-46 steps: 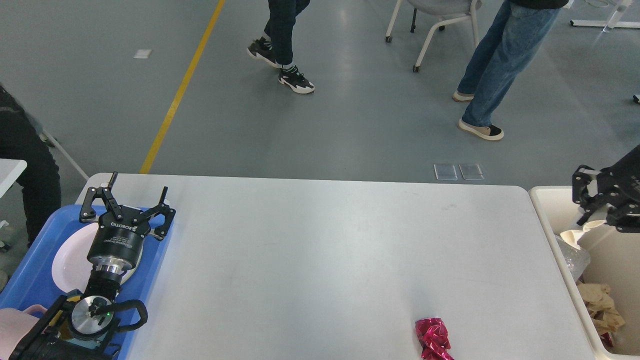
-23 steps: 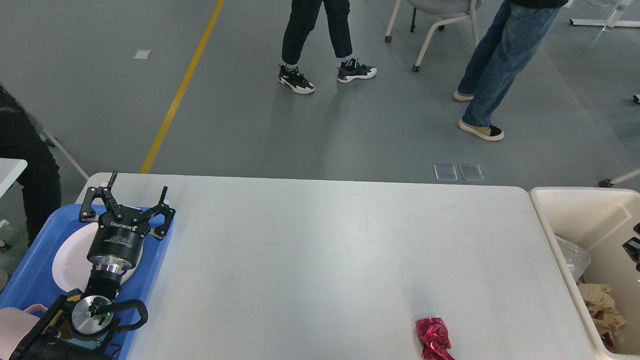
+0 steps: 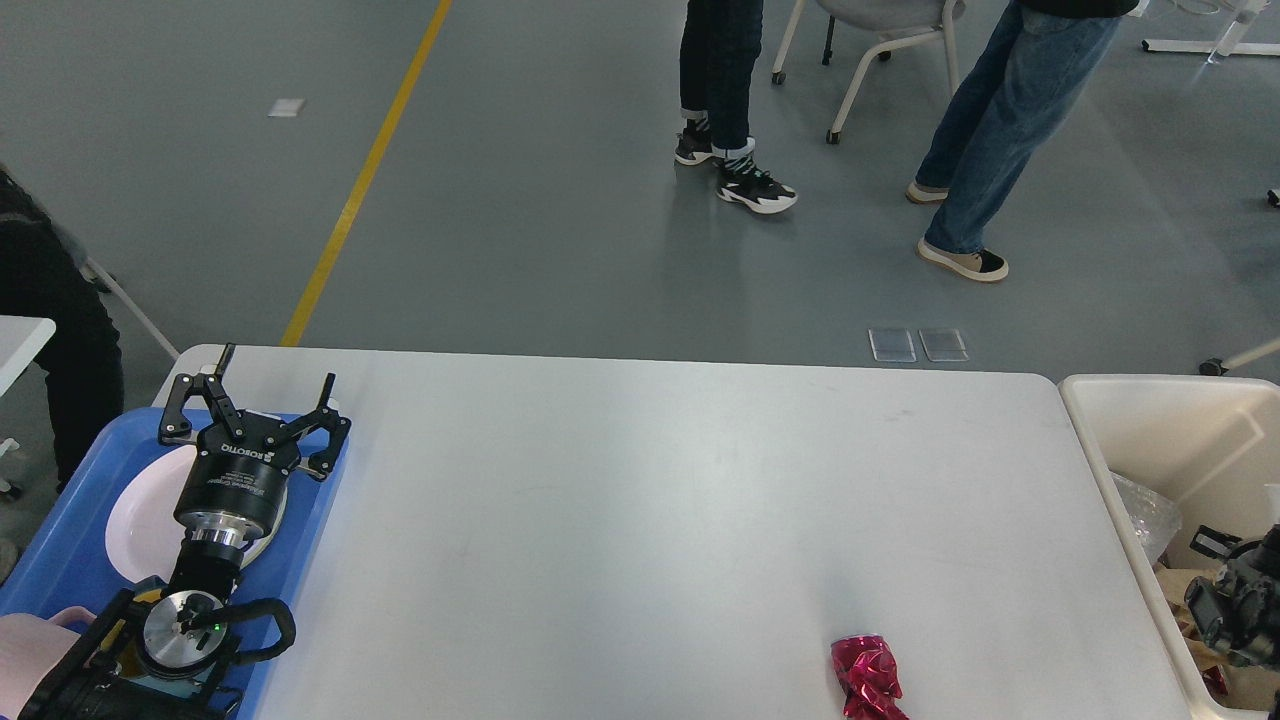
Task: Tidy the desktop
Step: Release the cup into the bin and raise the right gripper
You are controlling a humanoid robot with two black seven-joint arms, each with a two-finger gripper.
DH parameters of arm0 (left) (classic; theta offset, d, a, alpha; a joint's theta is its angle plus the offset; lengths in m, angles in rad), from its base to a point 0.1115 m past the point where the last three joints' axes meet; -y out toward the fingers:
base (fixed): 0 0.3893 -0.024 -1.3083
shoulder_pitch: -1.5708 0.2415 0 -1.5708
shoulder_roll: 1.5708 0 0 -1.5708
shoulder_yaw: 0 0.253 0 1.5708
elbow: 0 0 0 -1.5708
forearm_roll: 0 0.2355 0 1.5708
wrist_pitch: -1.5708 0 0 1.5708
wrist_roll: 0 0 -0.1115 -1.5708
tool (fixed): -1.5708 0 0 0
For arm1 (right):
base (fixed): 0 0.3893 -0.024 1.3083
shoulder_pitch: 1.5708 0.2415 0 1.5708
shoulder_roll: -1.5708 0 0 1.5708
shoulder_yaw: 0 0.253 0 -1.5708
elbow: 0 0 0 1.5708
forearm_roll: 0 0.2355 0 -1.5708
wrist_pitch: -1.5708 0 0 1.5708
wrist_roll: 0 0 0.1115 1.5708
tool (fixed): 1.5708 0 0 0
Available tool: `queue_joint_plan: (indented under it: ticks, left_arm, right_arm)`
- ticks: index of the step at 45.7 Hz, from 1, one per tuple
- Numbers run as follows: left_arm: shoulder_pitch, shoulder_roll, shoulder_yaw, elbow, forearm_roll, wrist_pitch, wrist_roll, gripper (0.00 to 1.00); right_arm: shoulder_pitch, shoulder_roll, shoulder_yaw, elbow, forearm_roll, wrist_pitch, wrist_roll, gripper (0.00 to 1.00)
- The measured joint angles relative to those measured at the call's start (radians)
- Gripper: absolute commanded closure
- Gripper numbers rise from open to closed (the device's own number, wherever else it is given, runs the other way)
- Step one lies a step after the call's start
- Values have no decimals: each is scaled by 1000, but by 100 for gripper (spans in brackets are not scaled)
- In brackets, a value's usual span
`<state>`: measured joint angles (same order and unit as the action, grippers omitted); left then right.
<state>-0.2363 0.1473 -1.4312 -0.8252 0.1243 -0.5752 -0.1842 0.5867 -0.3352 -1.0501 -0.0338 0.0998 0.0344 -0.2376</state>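
From my remote station, the white tabletop (image 3: 650, 500) fills the middle of the head view, running from a blue tray (image 3: 60, 560) at its left end to a beige bin (image 3: 1180, 420) just beside its right end. My left hand (image 3: 262, 392) hangs over the tray's far edge with its 2 fingers spread wide and nothing between them. Under the left arm a pale plate (image 3: 135, 525) lies in the tray, and a pink object (image 3: 25, 650) shows at the tray's near corner. A crumpled magenta foil wrapper (image 3: 866, 678) lies alone on the tabletop near its front edge, toward the right and well apart from the left hand. My right hand (image 3: 1235, 600) appears dark and partly cut off low at the right edge, over the bin; I cannot tell how far it is open or whether it grips anything. The bin holds clear plastic (image 3: 1145, 515) and brown crumpled paper (image 3: 1195, 600). Beyond the tabletop, 2 people (image 3: 985, 130) stand on the grey floor beside a chair (image 3: 880, 35), and a yellow line (image 3: 365, 170) crosses the floor.
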Motion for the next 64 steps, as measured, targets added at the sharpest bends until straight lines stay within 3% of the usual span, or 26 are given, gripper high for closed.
queue_joint_plan:
  ticks: [3,9,12,48,57,64]
  left_arm:
    - [0,0,0,0,0,0,0,4]
    - [0,0,0,0,0,0,0,4]
    - [0,0,0,0,0,0,0,4]
    - [0,0,0,0,0,0,0,4]
    - [0,0,0,0,0,0,0,4]
    - [0,0,0,0,0,1,0,4]
  right_arm:
    - [-4,3,1,0,0,-3,0,98]
    - [-12,4,2,0,2,-5,-2,21]
    - [-13,4,1,0,3,-13,-3,0]
    - [36,-25,27,69,16,-28,7,0]
    - [228,-117,66,190,16,174,35,0]
    - [458,-114,59,371,-14,377,5,0]
